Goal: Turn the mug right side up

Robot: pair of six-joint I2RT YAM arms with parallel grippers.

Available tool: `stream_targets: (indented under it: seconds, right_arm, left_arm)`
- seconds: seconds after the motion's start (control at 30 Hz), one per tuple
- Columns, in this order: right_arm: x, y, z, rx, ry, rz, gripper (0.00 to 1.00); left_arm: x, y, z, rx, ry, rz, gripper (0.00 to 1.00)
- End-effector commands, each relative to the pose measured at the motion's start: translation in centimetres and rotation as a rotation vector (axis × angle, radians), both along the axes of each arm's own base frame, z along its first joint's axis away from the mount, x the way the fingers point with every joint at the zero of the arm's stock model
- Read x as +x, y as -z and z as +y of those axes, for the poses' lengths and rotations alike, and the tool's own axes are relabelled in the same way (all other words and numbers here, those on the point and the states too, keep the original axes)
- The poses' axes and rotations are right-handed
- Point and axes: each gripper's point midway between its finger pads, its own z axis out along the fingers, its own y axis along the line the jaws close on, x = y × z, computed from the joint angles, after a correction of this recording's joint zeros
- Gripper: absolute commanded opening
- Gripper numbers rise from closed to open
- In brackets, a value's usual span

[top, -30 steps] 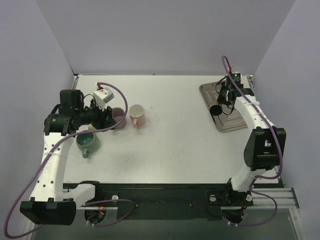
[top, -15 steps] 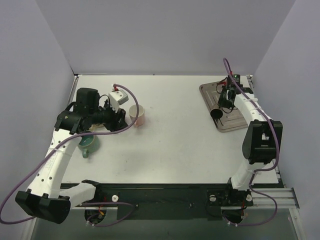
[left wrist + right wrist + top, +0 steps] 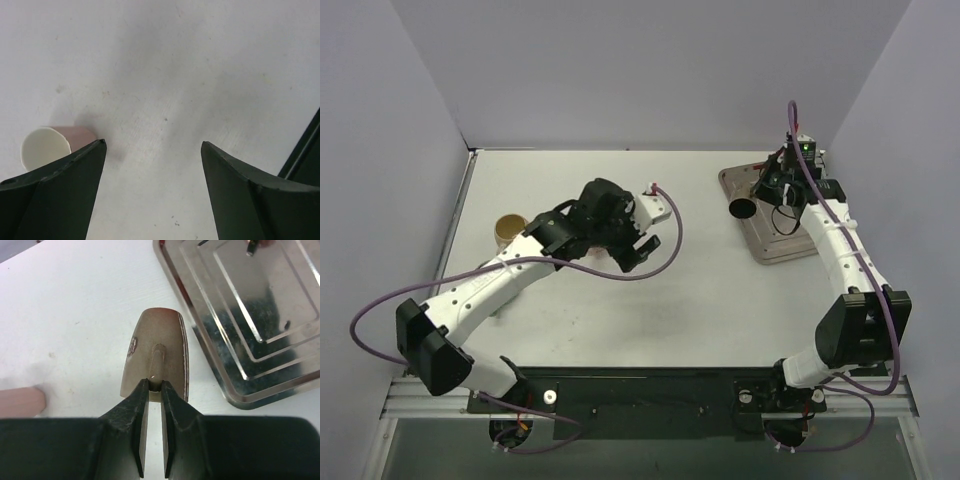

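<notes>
My right gripper (image 3: 155, 385) is shut on the handle of a taupe mug (image 3: 155, 347). It holds the mug tilted on its side above the table, just off the left edge of the metal tray (image 3: 250, 330). In the top view the mug's dark opening (image 3: 742, 208) faces toward the front, with the right gripper (image 3: 765, 192) behind it. My left gripper (image 3: 642, 248) is open and empty over the middle of the table. In the left wrist view its gripper (image 3: 152, 145) spans bare table, with a pink mug (image 3: 47, 146) at its left finger.
A tan mug (image 3: 508, 230) stands upright at the table's left side. The left arm covers the area where the pink mug sits; a pink edge (image 3: 20, 401) shows in the right wrist view. The tray (image 3: 775, 232) lies at the back right.
The left arm swung right from the mugs at the left to the table's middle, uncovering the tan mug. The right gripper lifted the taupe mug higher.
</notes>
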Motion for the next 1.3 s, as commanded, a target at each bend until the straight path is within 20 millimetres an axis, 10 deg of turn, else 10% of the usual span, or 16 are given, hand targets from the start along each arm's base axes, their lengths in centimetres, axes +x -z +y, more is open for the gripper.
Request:
stream_targets:
  seconds: [0.0, 0.37, 0.8, 1.07, 1.17, 1.27]
  right_arm:
    - [-1.6, -1.3, 3.3, 0.08, -0.046, -0.017, 0.0]
    - [-4.6, -4.6, 13.3, 0.38, -0.143, -0.113, 0.0]
    - [-7.4, -7.1, 19.0, 0.449, -0.247, -0.139, 0.0]
    - [-8.2, -7.9, 20.3, 0.499, -0.282, -0.143, 0.0]
    - [-8.1, -7.6, 20.6, 0.505, -0.289, -0.139, 0.0]
    - [-7.5, -6.9, 19.9, 0.453, -0.262, -0.143, 0.08]
  left_arm:
    - [3.7, -4.8, -4.9, -0.113, -0.035, -0.262, 0.87]
    - [4.4, -2.9, -9.5, -0.147, -0.05, -0.568, 0.89]
    - [8.0, -2.4, -6.6, -0.012, -0.255, -0.702, 0.82]
    - [10.5, -0.9, -5.4, 0.068, -0.285, -0.728, 0.48]
    - [10.7, -0.7, -5.2, 0.049, -0.257, -0.676, 0.01]
    - [9.9, 0.5, -4.2, 0.061, -0.236, -0.579, 0.0]
